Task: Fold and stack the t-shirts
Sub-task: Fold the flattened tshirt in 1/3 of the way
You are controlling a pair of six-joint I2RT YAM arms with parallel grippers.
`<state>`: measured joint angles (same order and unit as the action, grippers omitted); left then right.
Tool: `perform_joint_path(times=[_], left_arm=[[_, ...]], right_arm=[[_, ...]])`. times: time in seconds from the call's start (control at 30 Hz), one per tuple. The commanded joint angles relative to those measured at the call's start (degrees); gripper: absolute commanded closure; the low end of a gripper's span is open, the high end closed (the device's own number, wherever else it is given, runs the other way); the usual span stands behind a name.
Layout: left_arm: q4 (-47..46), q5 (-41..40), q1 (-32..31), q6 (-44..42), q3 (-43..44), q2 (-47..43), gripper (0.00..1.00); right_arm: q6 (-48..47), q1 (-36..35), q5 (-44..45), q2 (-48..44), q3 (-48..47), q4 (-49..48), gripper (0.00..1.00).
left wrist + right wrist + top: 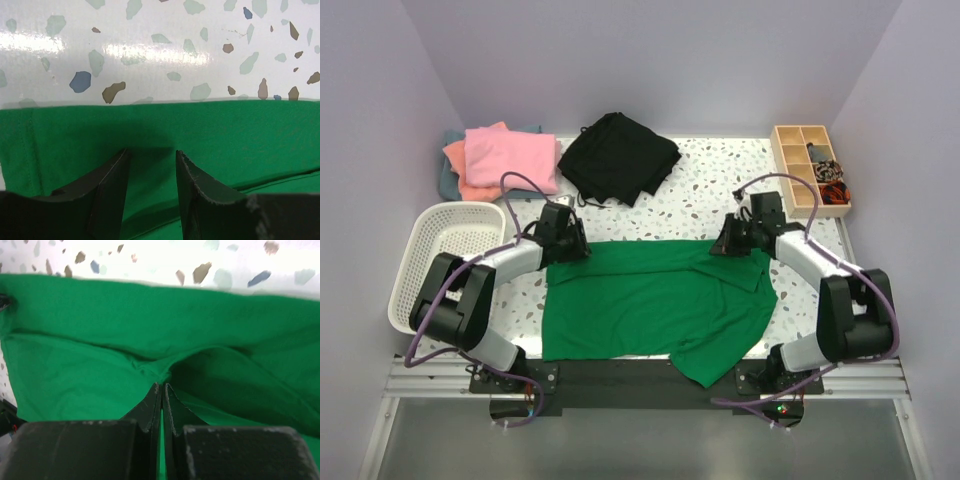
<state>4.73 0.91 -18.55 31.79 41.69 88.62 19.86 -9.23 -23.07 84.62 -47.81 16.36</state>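
A bright green t-shirt lies spread across the near half of the table, with a sleeve folded over at its right side. My left gripper stands open at the shirt's far left edge, its fingertips down on the green cloth. My right gripper is shut at the far right edge, pinching a puckered fold of the green cloth. A folded pink t-shirt lies on a salmon-orange one and a grey-teal one at the back left.
A crumpled black cloth sits at the back middle. The white mesh basket stands at the left edge. At the back right is a wooden compartment box with small items. Speckled tabletop shows beyond the green shirt's far edge.
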Motion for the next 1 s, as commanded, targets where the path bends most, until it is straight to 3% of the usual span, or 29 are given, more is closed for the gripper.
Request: perform_joint_path(times=[0.0, 0.2, 0.27, 0.43, 0.47, 0.57, 0.67, 0.77, 0.97], left_arm=[[-1.9, 1.3, -0.4, -1.5, 1.2, 0.9, 0.54], [-2.6, 1.9, -0.5, -1.6, 0.4, 1.8, 0.54], [-3.0, 2.0, -0.5, -1.6, 0.0, 2.3, 0.54], [-3.7, 2.3, -0.5, -1.6, -0.4, 3.0, 0.55], [-3.7, 2.3, -0.5, -1.7, -0.4, 3.1, 0.55], [-3.6, 2.4, -0.5, -1.9, -0.1, 3.6, 0.55], [-3.2, 1.9, -0.5, -2.2, 0.0, 3.4, 0.55], [-2.7, 1.3, -0.5, -2.3, 0.0, 2.9, 0.55], [-2.0, -0.7, -0.5, -2.3, -0.3, 0.5, 0.55]], right_arm=[[2.3, -2.1, 1.1, -6.3, 3.8, 4.9, 1.00], [9.6, -7.6, 1.5, -14.7, 11.7, 6.8, 1.00], [13.2, -9.0, 3.2, -18.2, 14.2, 9.0, 0.89], [17.1, -11.2, 4.5, -27.6, 17.7, 13.5, 0.95], [17.5, -11.3, 5.1, -30.8, 17.8, 14.0, 0.86], [18.3, -11.3, 7.0, -33.5, 16.4, 16.9, 0.31], [16.4, -11.4, 10.0, -34.6, 13.4, 19.8, 0.28], [14.6, -11.3, 19.8, -34.3, 9.9, 23.5, 0.27], [13.2, -11.2, 31.5, -30.6, 10.8, 16.5, 0.35]])
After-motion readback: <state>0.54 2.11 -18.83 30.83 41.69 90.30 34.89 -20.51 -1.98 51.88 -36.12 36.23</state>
